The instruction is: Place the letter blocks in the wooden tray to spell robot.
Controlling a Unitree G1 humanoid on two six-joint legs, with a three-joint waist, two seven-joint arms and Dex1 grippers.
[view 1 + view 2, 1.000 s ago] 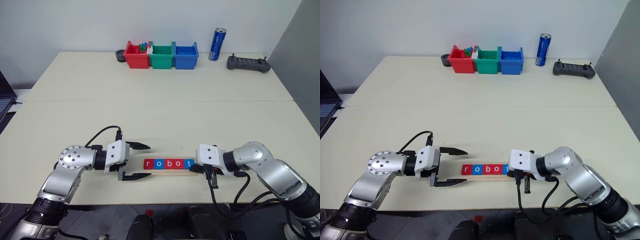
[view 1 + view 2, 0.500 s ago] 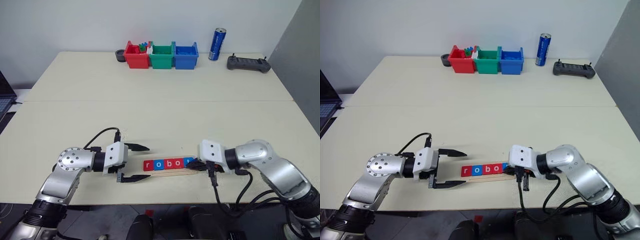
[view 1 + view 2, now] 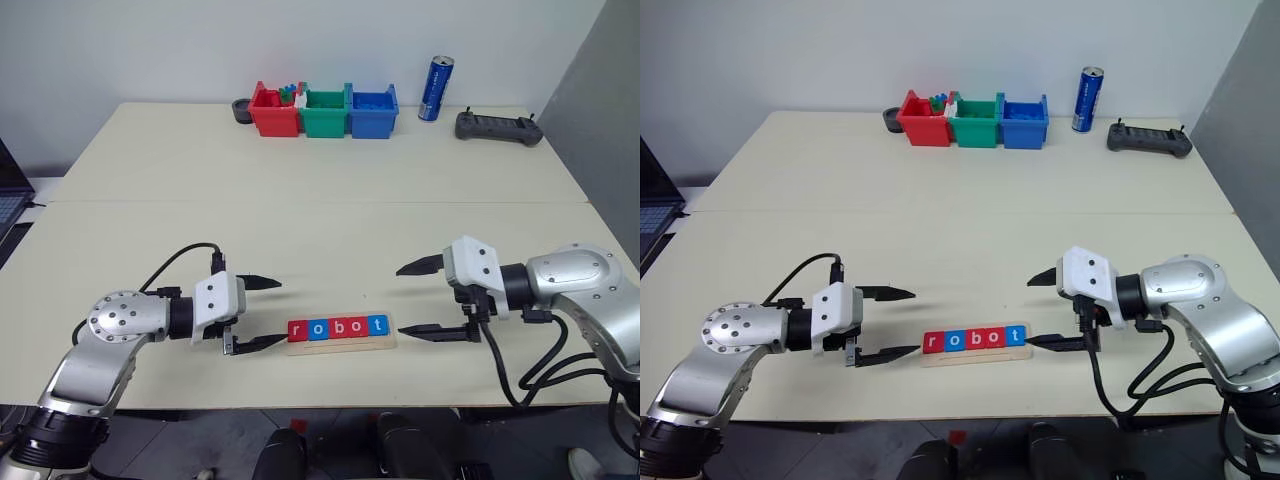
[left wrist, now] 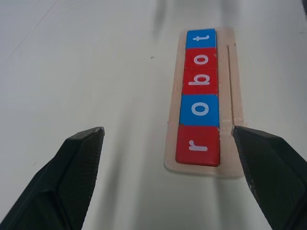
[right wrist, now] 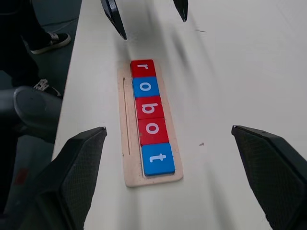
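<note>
Five letter blocks (image 3: 337,327) sit snug in the wooden tray (image 3: 341,343) at six o'clock on the bench (image 3: 320,200), spelling robot. Left pincer (image 3: 257,313) and right pincer (image 3: 424,300) both gape wide, empty. Tiles look light, stiff, slick; pinch opposite edges.

bg: white wall (image 3: 150,50) | grey panel (image 3: 600,120) rt | cream table (image 3: 300,200)

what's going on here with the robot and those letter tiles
The five letter blocks sit in a row in the wooden tray and read robot. The left gripper and the right gripper are both open, one off each end of the tray, holding nothing.
</note>
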